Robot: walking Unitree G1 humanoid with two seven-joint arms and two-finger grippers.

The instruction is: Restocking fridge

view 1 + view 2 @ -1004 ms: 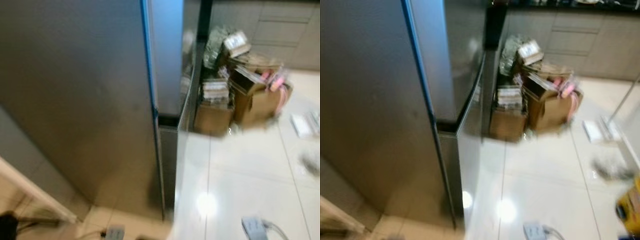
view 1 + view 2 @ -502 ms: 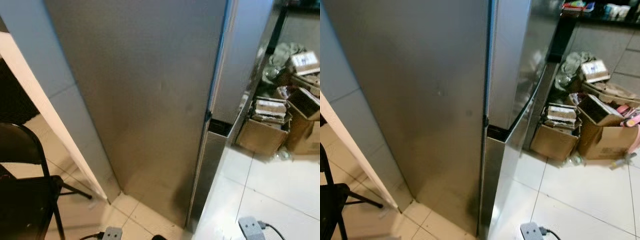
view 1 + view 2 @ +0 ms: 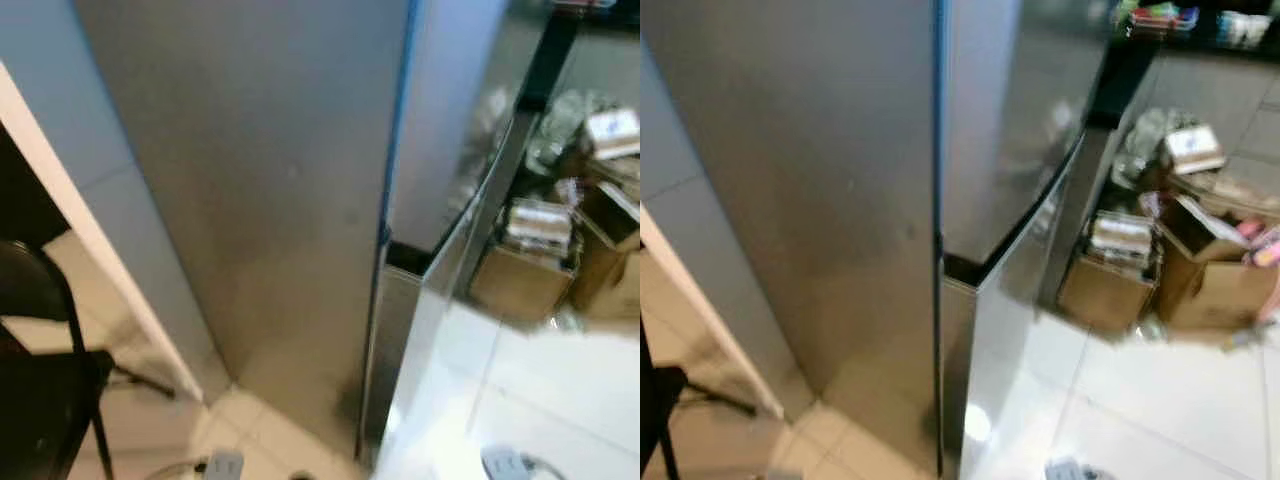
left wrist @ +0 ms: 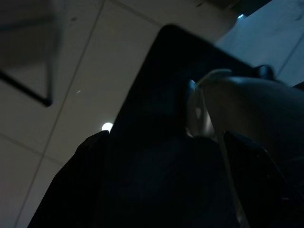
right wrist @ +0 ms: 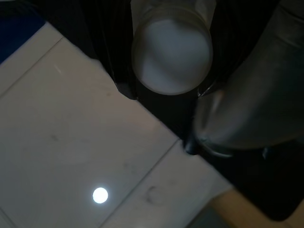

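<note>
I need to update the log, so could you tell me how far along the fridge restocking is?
Nothing looks done yet: the fridge stands with its doors closed. In hand: the right wrist view shows a white-capped container close by. Left: opening a door and loading.

Fridge (image 3: 270, 200): brushed stainless metal, matt on the side panel, doors (image 3: 1010, 130) glossier with soft reflections. Floor (image 3: 1180, 400): glazed white tile, highly glossy, lamp glare. Boxes (image 3: 1110, 290): plain brown cardboard, matt. Chair (image 3: 40, 380): black metal tube frame, dull seat.
</note>
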